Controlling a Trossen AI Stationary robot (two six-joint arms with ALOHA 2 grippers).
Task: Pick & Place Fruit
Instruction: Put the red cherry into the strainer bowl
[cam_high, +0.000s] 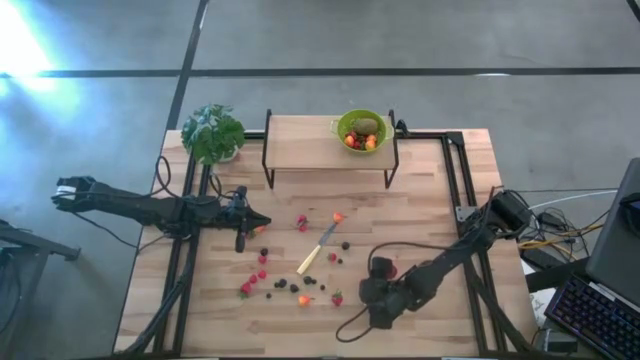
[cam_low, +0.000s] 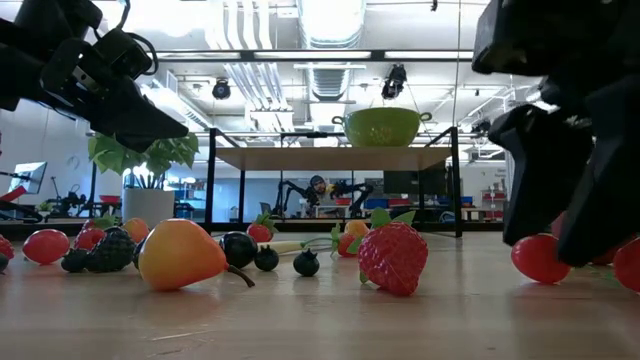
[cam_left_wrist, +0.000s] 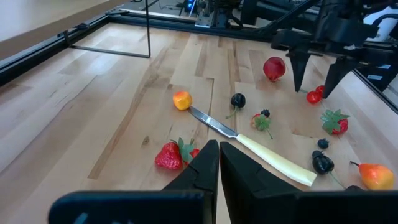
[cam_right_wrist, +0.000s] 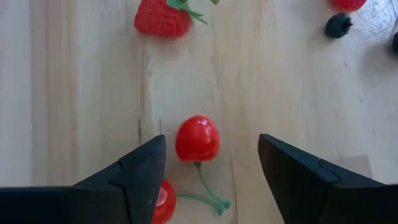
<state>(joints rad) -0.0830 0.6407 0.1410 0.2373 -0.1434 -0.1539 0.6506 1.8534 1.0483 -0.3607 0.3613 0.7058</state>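
Red cherry (cam_right_wrist: 197, 138) lies between right gripper (cam_right_wrist: 211, 168) fingers, spread wide, not touching, at table's 5 o'clock. Left gripper (cam_left_wrist: 219, 163) clenched, empty, at 9 o'clock. Remaining fruit (cam_high: 290, 285) scattered around knife (cam_high: 317, 250).

Both arms (cam_high: 150, 208) matte black, jointed tube links, black cables looped along them. Left arm has white-tipped base end. Pincer fingers (cam_right_wrist: 140, 174) black, wedge-shaped, tapered.

scattered fruit (cam_high: 290, 285), a knife (cam_high: 316, 251) and a potted plant (cam_high: 213, 133) lie on the wooden counter (cam_high: 440, 200).
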